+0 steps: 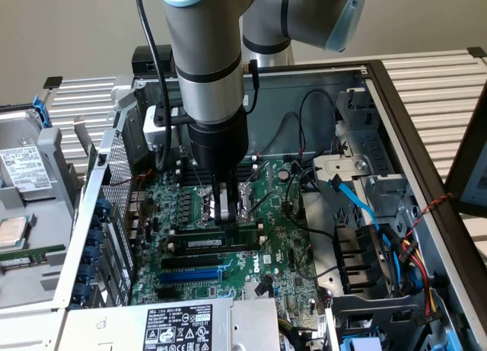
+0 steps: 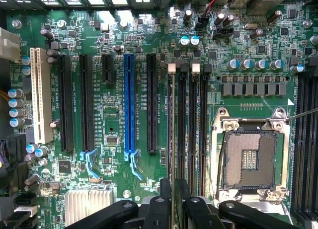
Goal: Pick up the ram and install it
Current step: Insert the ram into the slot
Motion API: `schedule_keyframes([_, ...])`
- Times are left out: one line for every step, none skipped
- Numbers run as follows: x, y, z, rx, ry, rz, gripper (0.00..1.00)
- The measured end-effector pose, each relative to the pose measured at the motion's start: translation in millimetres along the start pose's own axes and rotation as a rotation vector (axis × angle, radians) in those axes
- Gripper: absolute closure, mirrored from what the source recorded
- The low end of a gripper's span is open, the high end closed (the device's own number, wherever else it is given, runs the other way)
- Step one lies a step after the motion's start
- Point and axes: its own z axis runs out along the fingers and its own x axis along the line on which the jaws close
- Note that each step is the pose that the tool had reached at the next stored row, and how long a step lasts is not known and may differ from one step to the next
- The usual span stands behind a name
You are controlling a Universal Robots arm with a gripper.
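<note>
Tool [image 1: 227, 207] fingers are being held slightly parted, straddling the top edge of the ram [image 1: 215, 239], which is standing on edge in a memory slot [image 2: 182, 134] directly beneath them; whether the pads are still gripping is not being shown clearly. In the wrist view the ram [image 2: 172, 134] is being seen edge-on, running away from the tool [image 2: 172, 196] between the black slots, with the empty CPU socket [image 2: 250, 159] lying to one side and the blue slot [image 2: 130, 105] to the other. Seating appears to be the step in hand. Straight downward pressure, evenly applied, is being called for until the latches are closing.
</note>
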Motion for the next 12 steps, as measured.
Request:
schedule_keyframes([0.0,-0.3,-4.3,-0.0002,0.0001,0.000,0.80])
schedule_keyframes([0.0,-0.7,-8.8,-0.0004,0.0001,0.000,0.80])
schedule_keyframes([0.1,-0.9,-12.5,-0.0005,0.0002,0.000,0.80])
schedule_keyframes([0.1,-1.2,-16.1,-0.0006,0.0001,0.000,0.80])
schedule_keyframes([0.0,-1.5,-18.7,-0.0006,0.0001,0.000,0.80])
schedule_keyframes([0.1,-1.5,-20.0,-0.0008,0.0003,0.000,0.80])
schedule_keyframes([0.1,-1.5,-19.9,-0.0006,0.0001,0.000,0.80])
schedule_keyframes([0.1,-1.5,-19.9,-0.0007,0.0001,0.000,0.80])
schedule_keyframes([0.1,-1.5,-19.9,-0.0007,0.0001,0.000,0.80])
schedule_keyframes([0.1,-1.5,-19.9,-0.0007,0.0001,0.000,0.80])
schedule_keyframes([0.1,-1.5,-19.9,-0.0006,0.0001,0.000,0.80])
schedule_keyframes([0.1,-1.5,-19.9,-0.0007,0.0001,0.000,0.80])
